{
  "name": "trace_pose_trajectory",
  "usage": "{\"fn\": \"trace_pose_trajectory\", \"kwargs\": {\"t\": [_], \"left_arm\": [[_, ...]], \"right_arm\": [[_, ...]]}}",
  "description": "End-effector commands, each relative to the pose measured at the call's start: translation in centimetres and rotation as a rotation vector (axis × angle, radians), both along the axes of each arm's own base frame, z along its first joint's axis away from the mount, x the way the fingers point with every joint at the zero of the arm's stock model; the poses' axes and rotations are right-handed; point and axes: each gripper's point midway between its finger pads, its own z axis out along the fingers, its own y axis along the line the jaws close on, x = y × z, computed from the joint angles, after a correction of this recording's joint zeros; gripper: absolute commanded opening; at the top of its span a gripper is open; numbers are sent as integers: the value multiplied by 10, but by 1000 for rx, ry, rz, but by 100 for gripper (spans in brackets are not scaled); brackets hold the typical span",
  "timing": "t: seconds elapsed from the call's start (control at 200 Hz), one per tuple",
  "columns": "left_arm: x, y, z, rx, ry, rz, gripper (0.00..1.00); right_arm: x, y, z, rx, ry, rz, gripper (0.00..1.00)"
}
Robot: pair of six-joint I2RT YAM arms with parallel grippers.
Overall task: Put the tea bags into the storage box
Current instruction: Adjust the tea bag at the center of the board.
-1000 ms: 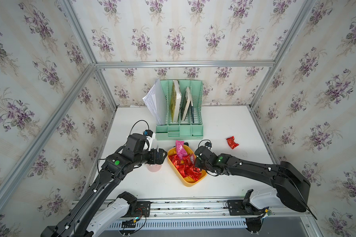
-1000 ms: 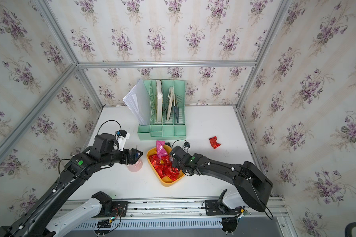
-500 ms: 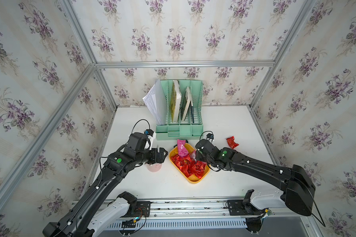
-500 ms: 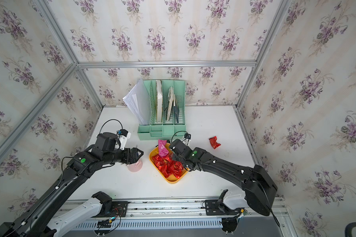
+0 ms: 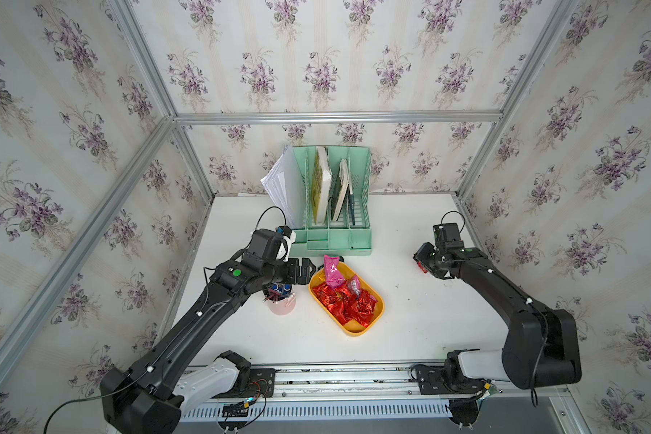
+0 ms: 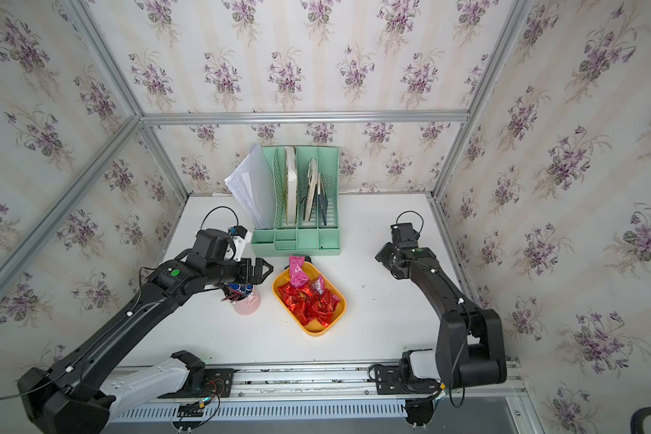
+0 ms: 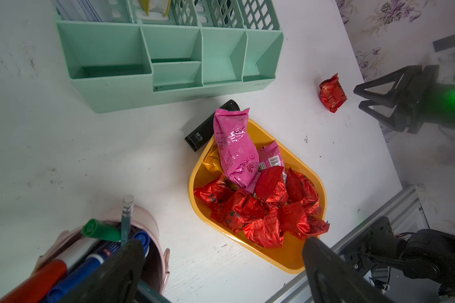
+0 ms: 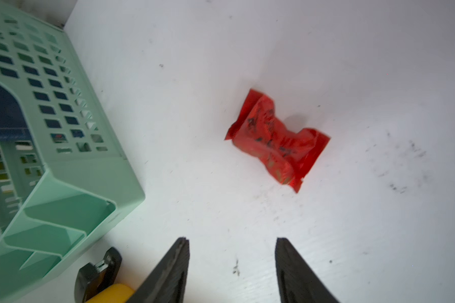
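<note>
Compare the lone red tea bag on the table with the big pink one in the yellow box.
The lone red tea bag is red; the pink tea bag is magenta. The red one lies on the table, outside the storage box; the pink one rests in it, one end poking past the rim. The pink one looks longer than the red one. Both are crinkled, shiny foil sachets.

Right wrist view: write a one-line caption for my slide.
Open right gripper aimed at a lone red tea bag lying on the white table, mint-green file organizer nearby.
</note>
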Motion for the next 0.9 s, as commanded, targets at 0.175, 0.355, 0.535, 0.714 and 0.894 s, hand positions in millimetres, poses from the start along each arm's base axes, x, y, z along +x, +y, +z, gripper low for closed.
{"fn": "trace_pose_trajectory", "kwargs": {"t": [0.175,0.355,0.535,0.714,0.894], "left_arm": [[42,-16,1,9,-36,15,99],[54,-20,-3,21,-24,25,99],[55,-21,-9,17,-14,26,99],[51,-24,-14,5,6,10,99],[44,-21,-14,5,6,5,99]], "right_arm": [[55,-23,-11,-58,14,140,61],[77,-28,-34,-98,60,189,68],[63,-21,-58,-48,111,211,76],[37,-4,-64,58,109,214,81],[21,-7,-73,50,149,190,66]]}}
